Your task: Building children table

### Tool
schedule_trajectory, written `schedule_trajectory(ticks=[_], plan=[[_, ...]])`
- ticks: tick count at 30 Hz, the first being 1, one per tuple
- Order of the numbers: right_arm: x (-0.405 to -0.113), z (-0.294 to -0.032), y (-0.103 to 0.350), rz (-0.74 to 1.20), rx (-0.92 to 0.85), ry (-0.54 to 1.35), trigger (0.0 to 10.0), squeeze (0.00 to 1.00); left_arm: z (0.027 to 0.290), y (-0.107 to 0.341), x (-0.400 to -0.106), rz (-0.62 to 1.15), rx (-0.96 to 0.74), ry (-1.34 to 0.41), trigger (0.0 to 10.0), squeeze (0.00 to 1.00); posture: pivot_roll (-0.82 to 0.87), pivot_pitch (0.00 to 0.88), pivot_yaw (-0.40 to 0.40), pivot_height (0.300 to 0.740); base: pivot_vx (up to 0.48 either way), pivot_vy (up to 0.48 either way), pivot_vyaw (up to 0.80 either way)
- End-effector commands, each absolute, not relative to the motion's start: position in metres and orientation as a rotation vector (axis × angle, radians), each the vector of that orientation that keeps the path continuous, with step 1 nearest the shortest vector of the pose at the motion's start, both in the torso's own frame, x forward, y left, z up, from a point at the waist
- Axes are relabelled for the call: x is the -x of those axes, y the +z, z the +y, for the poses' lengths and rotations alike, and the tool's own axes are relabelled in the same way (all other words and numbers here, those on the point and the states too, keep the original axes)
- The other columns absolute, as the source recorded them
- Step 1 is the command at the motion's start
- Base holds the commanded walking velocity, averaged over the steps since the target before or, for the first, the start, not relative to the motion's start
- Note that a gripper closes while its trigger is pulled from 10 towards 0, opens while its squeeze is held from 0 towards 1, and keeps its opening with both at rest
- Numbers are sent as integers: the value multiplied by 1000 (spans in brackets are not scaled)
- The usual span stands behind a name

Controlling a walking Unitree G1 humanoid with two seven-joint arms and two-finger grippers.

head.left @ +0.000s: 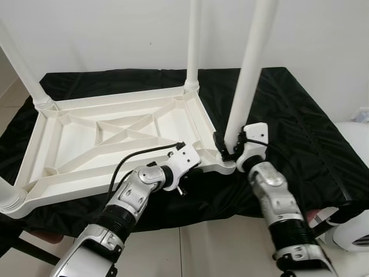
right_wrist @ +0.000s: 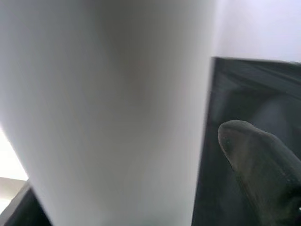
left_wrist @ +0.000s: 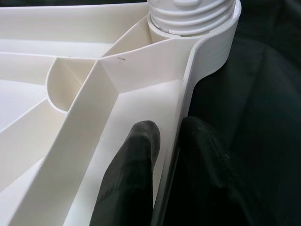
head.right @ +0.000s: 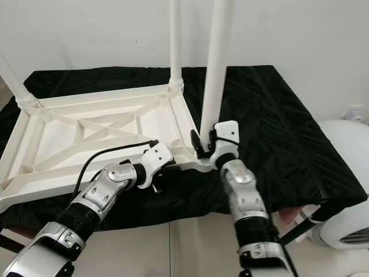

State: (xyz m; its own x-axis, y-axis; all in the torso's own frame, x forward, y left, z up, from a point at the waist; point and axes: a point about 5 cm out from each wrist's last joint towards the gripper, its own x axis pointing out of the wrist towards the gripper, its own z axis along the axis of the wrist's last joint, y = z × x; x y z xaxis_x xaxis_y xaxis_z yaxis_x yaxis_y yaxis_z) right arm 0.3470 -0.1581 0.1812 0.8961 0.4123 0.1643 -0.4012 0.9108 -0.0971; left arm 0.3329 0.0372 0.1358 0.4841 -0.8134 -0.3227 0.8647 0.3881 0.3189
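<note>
A white plastic children's table lies upside down on a black cloth. Upright white legs stand in its corners. My left gripper is at the near rim, shut on the rim wall: one finger presses inside, the other outside, close to the threaded corner socket. My right gripper is open around the base of the near right leg, just above its socket. In the right wrist view that leg looms close, with one black finger beside it.
Other legs rise at the back right, back left and near left corners. A white wall stands right behind the table. A white rounded appliance sits at the right on the tiled floor.
</note>
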Motion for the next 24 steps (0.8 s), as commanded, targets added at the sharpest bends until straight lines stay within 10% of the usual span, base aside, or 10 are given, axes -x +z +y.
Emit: schedule_trajectory(ticks=[1,23,24], plan=[[-347,-158,192,-215,50,513,10000,0,33,126,-326,153,-500,-1141,10000,0,-110,73,48,740,0,0,0],[-344,-186,175,-14,110,923,10000,0,35,127,-326,156,-502,-1134,10000,0,-99,83,53,740,0,0,0],[-345,-190,176,-14,100,909,4588,0,35,127,-326,155,-501,-1135,10000,0,-99,83,53,740,0,0,0]])
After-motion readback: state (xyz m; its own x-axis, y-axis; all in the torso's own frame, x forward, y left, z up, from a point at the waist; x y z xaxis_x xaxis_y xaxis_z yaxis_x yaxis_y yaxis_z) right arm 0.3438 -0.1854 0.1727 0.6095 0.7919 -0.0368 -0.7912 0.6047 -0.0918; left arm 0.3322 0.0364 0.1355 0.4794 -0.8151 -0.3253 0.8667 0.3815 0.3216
